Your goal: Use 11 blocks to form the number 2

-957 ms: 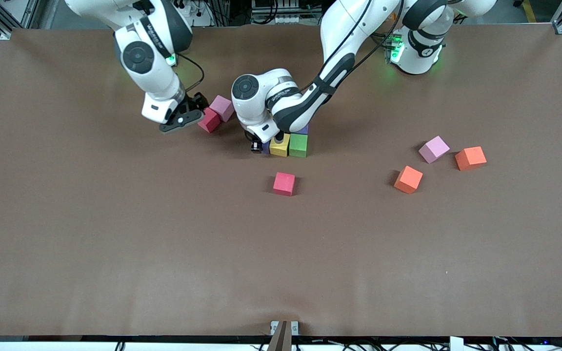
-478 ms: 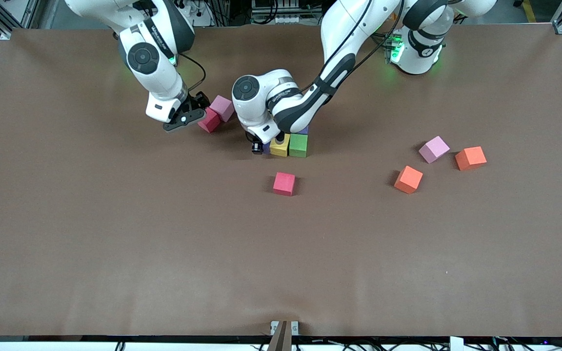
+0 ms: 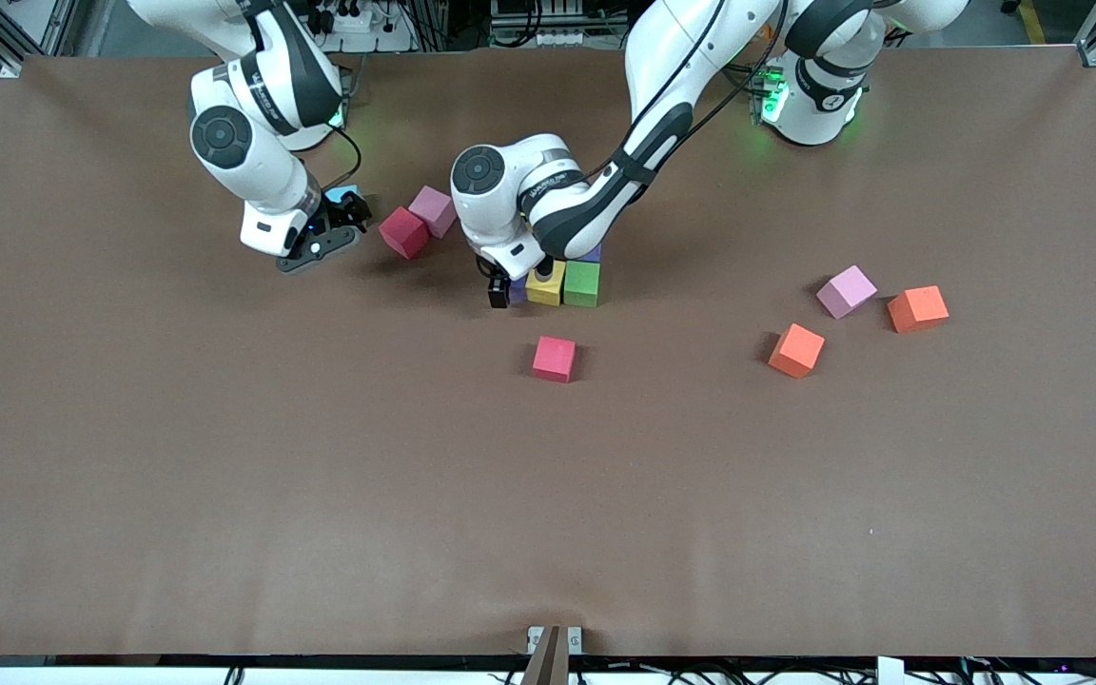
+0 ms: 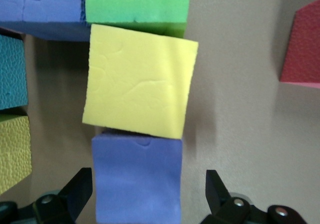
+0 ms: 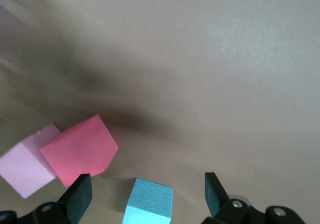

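The brown counter (image 3: pixel 225 476) stretches wide under both my arms, blocks scattered across it. My left arm reaches from its base toward the middle, my right arm toward its own end.

In the middle sits the start of the number 2 (image 3: pixel 562 278): a row of purple block (image 4: pixel 136 176), yellow block (image 4: pixel 137 82) and green block (image 3: pixel 582 283), touching side by side, with another purple block (image 3: pixel 592 253) just farther from the front camera. More of the cluster is hidden under my left wrist, though the left wrist view shows teal and olive-yellow edges beside the row.

My left claw (image 3: pixel 500 288) is down at the purple end block, fingers spread to either side of it and not pinching, so I judge this placement done. The yellow one sits slightly skewed against its neighbours.

My right claw (image 3: pixel 320 238) hangs high over a sky blue block (image 5: pixel 148 200), fingers spread wide, nothing held. A red block (image 3: pixel 404 232) and a pink block (image 3: pixel 433 210) touch each other just beside it.

Loose ones wait: a second red block (image 3: pixel 554 359) nearer the front camera, two orange blocks (image 3: pixel 796 350) and another pink toward the left arm's end.

Next, I reckon: left lifts straight up clear of the row, right drops onto the sky blue cube and closes.
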`<action>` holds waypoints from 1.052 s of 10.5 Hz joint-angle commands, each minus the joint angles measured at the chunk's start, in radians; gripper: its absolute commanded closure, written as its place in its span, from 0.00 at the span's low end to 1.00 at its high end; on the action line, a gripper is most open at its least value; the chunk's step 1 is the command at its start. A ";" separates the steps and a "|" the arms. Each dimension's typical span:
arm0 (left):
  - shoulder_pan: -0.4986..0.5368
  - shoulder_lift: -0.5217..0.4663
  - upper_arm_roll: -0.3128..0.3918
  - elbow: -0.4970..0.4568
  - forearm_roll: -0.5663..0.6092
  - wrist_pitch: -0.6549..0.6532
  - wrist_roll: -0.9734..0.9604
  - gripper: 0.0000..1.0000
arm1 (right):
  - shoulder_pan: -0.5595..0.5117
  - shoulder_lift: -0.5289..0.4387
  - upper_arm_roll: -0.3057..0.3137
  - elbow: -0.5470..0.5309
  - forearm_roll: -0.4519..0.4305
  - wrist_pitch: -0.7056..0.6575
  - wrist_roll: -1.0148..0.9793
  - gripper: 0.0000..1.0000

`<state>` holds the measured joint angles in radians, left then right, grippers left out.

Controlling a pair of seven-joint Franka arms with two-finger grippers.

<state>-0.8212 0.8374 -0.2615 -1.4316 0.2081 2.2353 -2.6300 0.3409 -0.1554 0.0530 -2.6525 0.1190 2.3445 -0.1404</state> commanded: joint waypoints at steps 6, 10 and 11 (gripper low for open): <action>0.017 -0.121 -0.002 0.000 -0.013 -0.043 0.002 0.00 | -0.069 0.020 0.008 -0.136 0.013 0.045 -0.027 0.00; 0.138 -0.165 -0.002 0.003 -0.013 -0.071 0.082 0.00 | -0.068 0.095 0.008 -0.132 0.024 0.042 -0.016 0.00; 0.166 -0.156 -0.001 0.005 -0.012 -0.071 0.111 0.00 | -0.065 0.112 0.008 -0.130 0.022 0.036 -0.016 0.00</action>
<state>-0.6885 0.6849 -0.2600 -1.4151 0.2079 2.1750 -2.5613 0.2838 -0.0570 0.0540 -2.7719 0.1204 2.3786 -0.1492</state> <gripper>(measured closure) 0.000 0.000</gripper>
